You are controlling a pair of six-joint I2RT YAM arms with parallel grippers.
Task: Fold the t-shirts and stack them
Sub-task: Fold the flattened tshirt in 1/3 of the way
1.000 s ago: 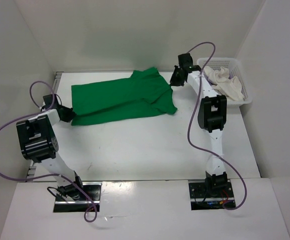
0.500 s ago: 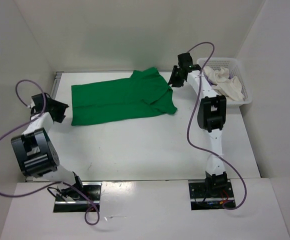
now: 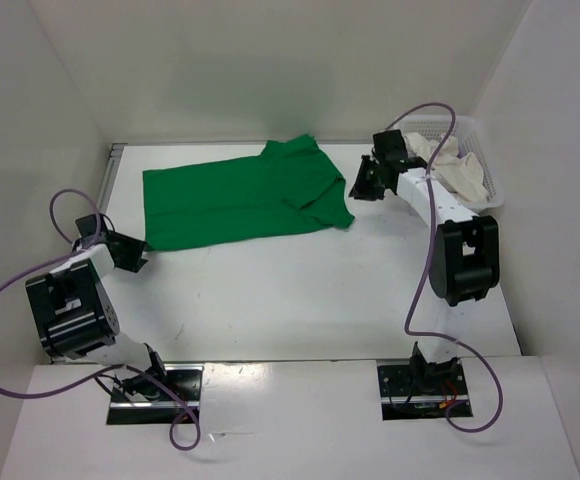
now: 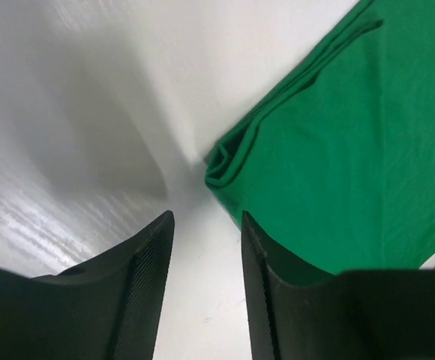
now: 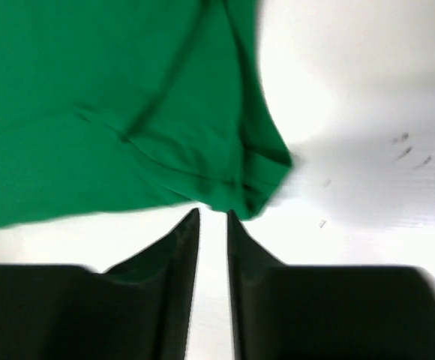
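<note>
The bright green t-shirt (image 3: 240,195) lies folded lengthwise across the back of the table. In the left wrist view its near-left corner (image 4: 225,161) shows layered folds just ahead of my fingers. My left gripper (image 3: 133,254) (image 4: 206,221) is open and empty, just short of that corner. My right gripper (image 3: 358,186) (image 5: 213,216) is narrowly open and empty, right next to the shirt's right end (image 5: 255,180). A white t-shirt (image 3: 455,170) lies crumpled in the basket. The lavender shirt is out of view.
The white lattice basket (image 3: 475,128) stands at the back right corner, behind my right arm. White walls close in the table on the left, back and right. The table's left edge has a metal strip (image 3: 113,165).
My left gripper swung out to the left, then came back to the shirt's near-left corner. My right gripper drew back to the right and nearer, off the shirt's right end. The shirt stays flat.
</note>
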